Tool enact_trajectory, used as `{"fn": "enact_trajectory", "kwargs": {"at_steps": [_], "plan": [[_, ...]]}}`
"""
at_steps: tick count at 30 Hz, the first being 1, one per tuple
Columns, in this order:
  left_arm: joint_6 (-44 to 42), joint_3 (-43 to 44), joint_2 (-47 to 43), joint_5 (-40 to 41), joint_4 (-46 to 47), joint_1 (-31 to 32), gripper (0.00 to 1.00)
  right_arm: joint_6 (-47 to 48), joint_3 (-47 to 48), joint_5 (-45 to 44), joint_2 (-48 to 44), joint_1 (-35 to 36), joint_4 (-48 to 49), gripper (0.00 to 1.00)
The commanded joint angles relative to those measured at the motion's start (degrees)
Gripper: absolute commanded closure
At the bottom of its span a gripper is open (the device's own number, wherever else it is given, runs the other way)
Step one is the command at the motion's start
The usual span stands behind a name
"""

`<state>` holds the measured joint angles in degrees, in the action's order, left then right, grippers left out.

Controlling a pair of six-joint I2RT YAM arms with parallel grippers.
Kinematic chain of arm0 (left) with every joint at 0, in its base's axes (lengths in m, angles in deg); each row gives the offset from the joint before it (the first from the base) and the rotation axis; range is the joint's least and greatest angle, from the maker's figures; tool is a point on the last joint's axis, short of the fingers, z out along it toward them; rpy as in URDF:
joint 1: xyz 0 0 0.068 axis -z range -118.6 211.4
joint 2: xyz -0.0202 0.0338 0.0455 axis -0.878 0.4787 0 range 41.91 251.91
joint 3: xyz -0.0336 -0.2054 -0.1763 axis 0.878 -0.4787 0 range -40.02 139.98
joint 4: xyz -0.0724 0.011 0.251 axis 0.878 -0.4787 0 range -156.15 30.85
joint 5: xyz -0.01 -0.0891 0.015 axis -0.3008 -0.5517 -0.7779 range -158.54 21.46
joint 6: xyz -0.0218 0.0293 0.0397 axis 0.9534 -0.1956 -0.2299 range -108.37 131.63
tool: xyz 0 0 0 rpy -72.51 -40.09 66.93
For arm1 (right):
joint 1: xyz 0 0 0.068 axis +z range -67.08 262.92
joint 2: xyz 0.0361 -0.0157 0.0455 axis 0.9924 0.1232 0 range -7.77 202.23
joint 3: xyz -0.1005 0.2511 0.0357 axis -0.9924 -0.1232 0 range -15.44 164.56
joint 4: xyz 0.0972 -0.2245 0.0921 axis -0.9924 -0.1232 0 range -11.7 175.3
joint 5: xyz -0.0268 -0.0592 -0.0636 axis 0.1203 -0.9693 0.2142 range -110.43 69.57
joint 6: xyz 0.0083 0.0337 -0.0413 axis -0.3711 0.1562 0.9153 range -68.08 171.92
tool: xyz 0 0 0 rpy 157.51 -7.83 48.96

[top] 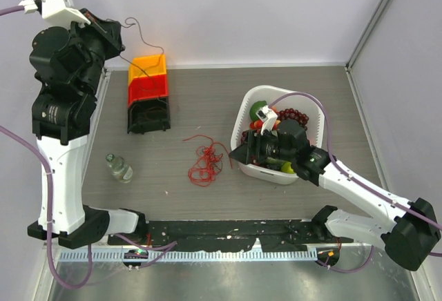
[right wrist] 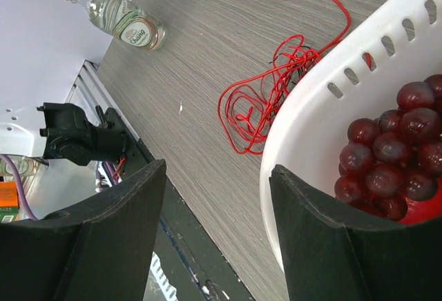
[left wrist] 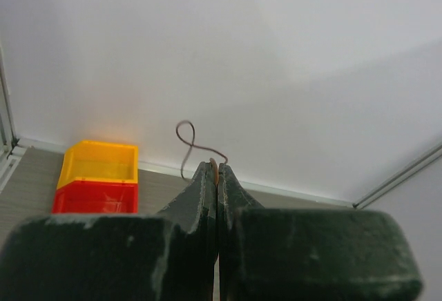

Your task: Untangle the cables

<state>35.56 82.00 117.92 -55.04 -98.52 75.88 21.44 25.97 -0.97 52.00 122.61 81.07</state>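
A loose tangle of thin red cables [top: 205, 161] lies on the table just left of the white basket [top: 250, 108]; in the right wrist view the tangle [right wrist: 273, 87] touches the basket's wall [right wrist: 311, 114]. My left gripper [top: 119, 37] is raised high at the back left, shut on a thin brownish strand [top: 140, 36]. The strand curls up beyond the fingertips in the left wrist view [left wrist: 185, 137], separate from the red tangle. My right gripper [top: 238, 154] is open and empty at the basket's left rim, right of the tangle; in the right wrist view its jaws [right wrist: 217, 177] stand wide apart.
Stacked yellow, red and black bins [top: 148, 87] stand at the back left, also in the left wrist view [left wrist: 98, 175]. A clear bottle [top: 119, 168] lies at the left [right wrist: 117, 14]. The basket holds dark red grapes [right wrist: 394, 156] and other fruit. A black rail [top: 228, 230] runs along the near edge.
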Motion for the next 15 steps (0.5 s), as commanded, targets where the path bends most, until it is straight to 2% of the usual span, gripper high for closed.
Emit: {"fn": "enact_trajectory", "kwargs": {"at_steps": [1, 10, 15], "plan": [[-2.21, -2.48, 0.46, 1.62, 6.5, -0.24, 1.0, 0.86, 2.8, 1.02, -0.79, 0.22, 3.09, 0.34], [-2.65, -13.81, -0.42, 6.8, 11.85, -0.15, 1.0, 1.65, 0.17, -2.23, -6.15, 0.22, -0.87, 0.34], [-7.3, -23.12, -1.91, 9.35, 18.71, -0.5, 1.0, 1.65, -0.8, -2.06, -6.07, 0.22, -0.96, 0.34]]}}
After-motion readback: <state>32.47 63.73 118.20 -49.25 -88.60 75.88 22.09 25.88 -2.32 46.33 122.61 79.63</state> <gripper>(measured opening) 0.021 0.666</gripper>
